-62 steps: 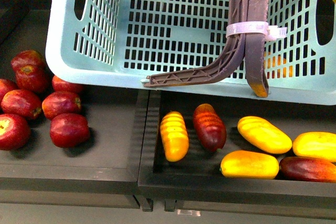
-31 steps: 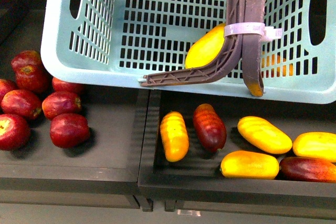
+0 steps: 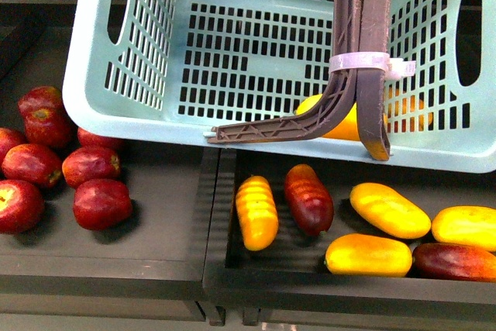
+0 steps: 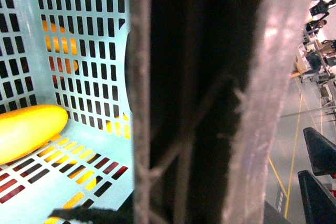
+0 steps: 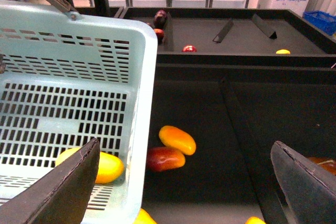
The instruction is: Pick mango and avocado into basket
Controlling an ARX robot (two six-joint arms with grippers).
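Right claw [image 5: 184, 145] hangs released and empty above the basket [image 5: 143, 103] edge; the mango [image 5: 107, 165] lies inside the basket. I see no avocado, so I plan to lift clear of the basket wall before searching.

Bright even light, soft shadows, blurred close-up
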